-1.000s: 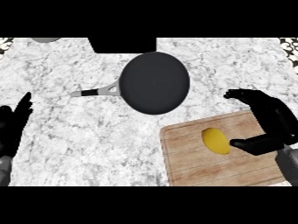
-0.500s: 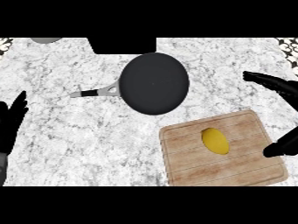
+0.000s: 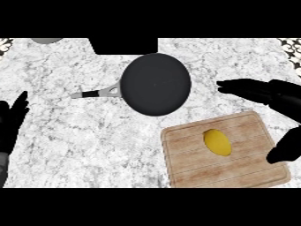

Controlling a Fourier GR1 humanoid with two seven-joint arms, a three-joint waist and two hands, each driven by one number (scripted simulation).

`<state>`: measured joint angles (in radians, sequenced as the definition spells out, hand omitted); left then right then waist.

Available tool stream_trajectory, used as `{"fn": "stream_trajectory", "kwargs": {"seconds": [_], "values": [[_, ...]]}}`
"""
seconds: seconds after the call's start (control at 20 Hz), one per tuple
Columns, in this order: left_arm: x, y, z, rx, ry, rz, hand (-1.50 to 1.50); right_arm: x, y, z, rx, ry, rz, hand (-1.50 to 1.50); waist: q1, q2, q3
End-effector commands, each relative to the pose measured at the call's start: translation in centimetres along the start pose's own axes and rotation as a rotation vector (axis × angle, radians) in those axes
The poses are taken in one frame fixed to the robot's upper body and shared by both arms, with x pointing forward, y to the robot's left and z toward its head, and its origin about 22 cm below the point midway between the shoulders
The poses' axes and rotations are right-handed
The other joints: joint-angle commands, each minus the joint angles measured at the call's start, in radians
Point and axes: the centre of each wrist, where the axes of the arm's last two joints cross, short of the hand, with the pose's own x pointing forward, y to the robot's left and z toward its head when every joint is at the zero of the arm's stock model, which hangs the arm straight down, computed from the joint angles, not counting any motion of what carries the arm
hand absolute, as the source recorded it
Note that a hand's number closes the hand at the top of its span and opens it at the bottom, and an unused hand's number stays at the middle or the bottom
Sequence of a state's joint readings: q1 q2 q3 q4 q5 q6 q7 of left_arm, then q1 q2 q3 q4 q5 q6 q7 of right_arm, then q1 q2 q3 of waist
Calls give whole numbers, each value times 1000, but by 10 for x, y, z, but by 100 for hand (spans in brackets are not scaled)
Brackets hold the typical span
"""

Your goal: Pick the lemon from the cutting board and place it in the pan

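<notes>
Your right hand (image 3: 289, 106), fingers spread wide and empty, sits at three o'clock of the lemon (image 3: 217, 142); closing off-centre could roll it off the cutting board (image 3: 244, 170).

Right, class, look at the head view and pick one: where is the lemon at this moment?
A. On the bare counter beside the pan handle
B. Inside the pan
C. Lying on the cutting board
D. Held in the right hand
C. The lemon lies on the wooden cutting board, while the pan holds nothing and the open right hand is spread beside the board without touching it.
</notes>
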<state>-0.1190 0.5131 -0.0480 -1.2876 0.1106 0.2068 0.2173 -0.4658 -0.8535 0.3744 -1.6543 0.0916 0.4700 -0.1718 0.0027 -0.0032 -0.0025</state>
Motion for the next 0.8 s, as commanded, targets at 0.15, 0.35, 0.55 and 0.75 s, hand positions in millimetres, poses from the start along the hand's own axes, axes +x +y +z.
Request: {"fn": "stream_trajectory", "kwargs": {"seconds": [0.15,0.35,0.55,0.75], "values": [[0,-16,8,-17,-3,15,0,23,30,-21,165,117,208,-150,4,1,2],[2,1,-9,14,7,15,0,33,47,-25,242,165,213,-150,-5,3,2],[-14,1,10,-4,-6,10,0,28,85,-35,228,166,235,-150,3,3,3],[1,-19,2,-11,4,14,0,37,80,-43,212,204,267,-150,-2,3,2]]}}
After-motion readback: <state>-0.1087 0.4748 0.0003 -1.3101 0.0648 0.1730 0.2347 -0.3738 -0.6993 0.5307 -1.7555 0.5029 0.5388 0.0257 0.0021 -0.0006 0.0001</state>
